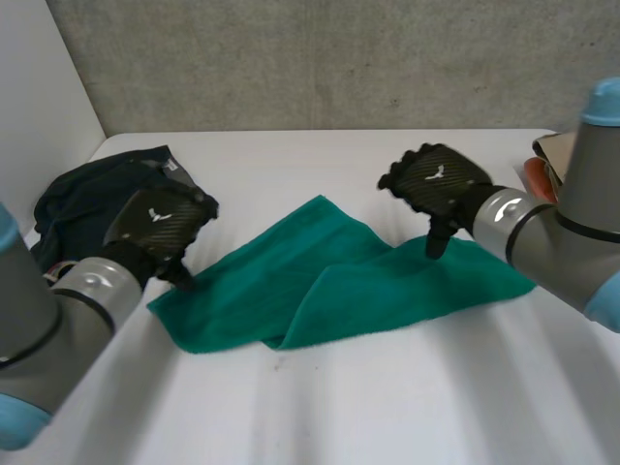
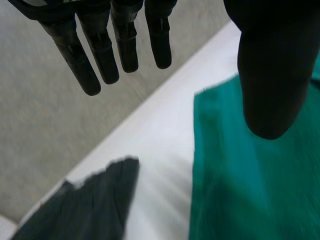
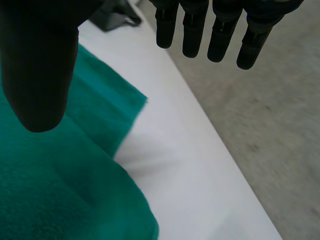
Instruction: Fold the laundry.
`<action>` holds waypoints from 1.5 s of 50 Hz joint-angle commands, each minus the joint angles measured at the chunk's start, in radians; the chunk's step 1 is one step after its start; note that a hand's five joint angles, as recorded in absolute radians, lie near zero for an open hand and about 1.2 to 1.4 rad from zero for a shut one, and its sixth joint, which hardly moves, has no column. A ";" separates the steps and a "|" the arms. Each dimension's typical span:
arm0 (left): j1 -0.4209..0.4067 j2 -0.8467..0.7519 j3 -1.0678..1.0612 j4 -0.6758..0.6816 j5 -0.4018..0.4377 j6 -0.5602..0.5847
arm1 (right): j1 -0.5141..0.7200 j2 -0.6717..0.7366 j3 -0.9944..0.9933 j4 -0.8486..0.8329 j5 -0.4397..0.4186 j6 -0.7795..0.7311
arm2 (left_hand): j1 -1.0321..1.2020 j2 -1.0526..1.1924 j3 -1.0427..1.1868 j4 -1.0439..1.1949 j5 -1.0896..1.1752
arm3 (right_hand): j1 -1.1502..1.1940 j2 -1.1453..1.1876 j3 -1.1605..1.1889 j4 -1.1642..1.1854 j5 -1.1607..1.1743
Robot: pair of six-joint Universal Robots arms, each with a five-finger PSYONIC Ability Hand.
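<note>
Two black hands hover low over a white table (image 1: 387,407), both spread wide and holding nothing. The left hand (image 1: 160,225) has its fingers (image 2: 102,55) straight and set well apart from its thumb (image 2: 272,75). A green towel (image 1: 329,281) lies under that thumb, with its near corner just beside the thumb's tip. I cannot tell whether the two touch. A heap of dark clothes (image 1: 82,199) sits behind this hand, on its outer side. The right hand (image 1: 433,181) is likewise slack, fingers (image 3: 220,35) extended and thumb (image 3: 37,75) held away from them. Its thumb points down at the towel's far edge, and bare table lies under the fingertips. The towel lies rumpled and partly doubled over between the two hands.
</note>
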 commanded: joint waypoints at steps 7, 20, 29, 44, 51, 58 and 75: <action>0.318 -0.071 -0.038 -0.130 0.296 0.111 | 0.157 0.276 -0.269 0.221 -0.042 -0.167 | 0.073 0.080 0.079 0.089 0.094 | 0.077 0.094 0.084 0.091 0.078; 0.347 -0.247 -0.010 -0.085 0.391 0.248 | 0.190 0.486 -0.412 0.172 -0.009 -0.169 | 0.114 0.121 0.120 0.130 0.135 | 0.268 0.284 0.275 0.281 0.269; 0.297 -0.323 0.016 0.010 0.382 0.234 | 0.166 0.457 -0.391 0.099 0.011 -0.143 | 0.647 0.655 0.653 0.664 0.668 | 1.091 1.107 1.098 1.104 1.092; 0.149 -0.251 0.305 0.439 -0.009 0.004 | 0.086 0.286 -0.433 -0.567 0.185 -0.006 | 0.989 0.996 0.995 1.005 1.010 | 1.091 1.107 1.098 1.104 1.092; 0.071 -0.154 0.473 0.544 -0.189 -0.177 | 0.046 0.191 -0.406 -0.976 0.265 0.195 | 0.989 0.996 0.995 1.005 1.010 | 1.091 1.107 1.098 1.104 1.092; 0.017 -0.148 0.378 0.343 -0.115 -0.197 | 0.074 0.180 -0.312 -0.700 0.192 0.172 | 0.905 0.912 0.911 0.921 0.926 | 1.091 1.107 1.098 1.104 1.092; -0.052 -0.157 0.065 0.268 -0.120 -0.297 | 0.187 0.218 -0.217 -0.295 0.212 0.058 | -0.071 -0.064 -0.065 -0.055 -0.050 | 1.091 1.107 1.098 1.104 1.092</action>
